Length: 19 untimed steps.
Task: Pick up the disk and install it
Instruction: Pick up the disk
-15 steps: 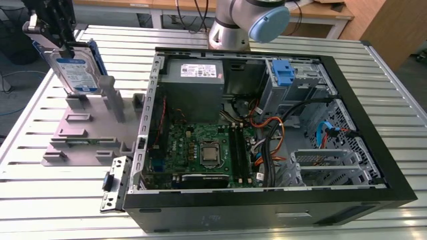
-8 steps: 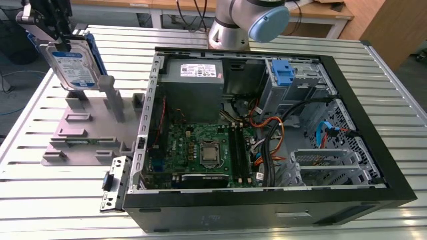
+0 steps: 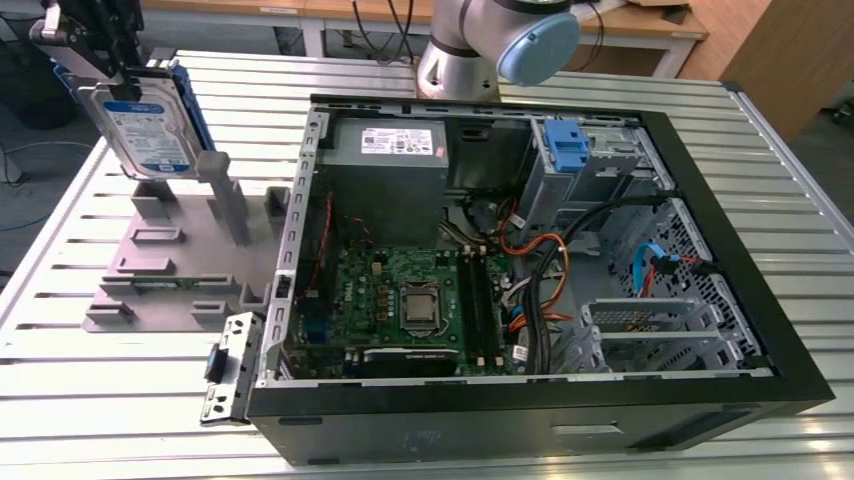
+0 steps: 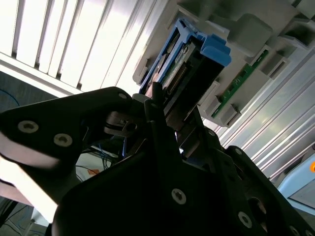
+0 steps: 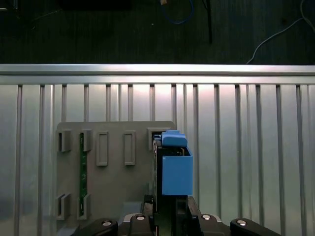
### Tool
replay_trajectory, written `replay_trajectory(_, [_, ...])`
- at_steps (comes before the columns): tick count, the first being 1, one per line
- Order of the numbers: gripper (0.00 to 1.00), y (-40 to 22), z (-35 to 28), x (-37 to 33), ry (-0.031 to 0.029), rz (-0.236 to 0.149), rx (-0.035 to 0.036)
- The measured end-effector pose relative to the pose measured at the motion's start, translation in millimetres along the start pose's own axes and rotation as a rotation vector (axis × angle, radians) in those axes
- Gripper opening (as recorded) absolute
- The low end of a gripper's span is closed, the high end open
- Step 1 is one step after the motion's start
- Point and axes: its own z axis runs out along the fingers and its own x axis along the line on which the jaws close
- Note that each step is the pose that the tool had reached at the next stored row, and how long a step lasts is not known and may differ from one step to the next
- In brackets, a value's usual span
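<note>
Gripper (image 3: 120, 78) has closed firmly on the upper end of the disk (image 3: 144, 135), which stands upright with its long axis near vertical. Its labelled face is turned toward the exterior camera and its blue carrier edge toward the computer case (image 3: 694, 180). It hangs over the far corner of the grey fixture (image 3: 174, 250) on the slatted table (image 3: 54, 380). Whether its lower end clears the fixture's posts is hard to tell. In both wrist views the gripper's dark body hides the grip itself.
</note>
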Motion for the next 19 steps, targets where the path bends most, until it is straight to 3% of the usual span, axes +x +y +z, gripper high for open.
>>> replay_trajectory(14, [0.35, 0.3, -10.1, -0.5, 0.0000, 0.000, 0.0000])
replay_trajectory(19, [0.35, 0.4, -11.2, -0.5, 0.0000, 0.000, 0.0000])
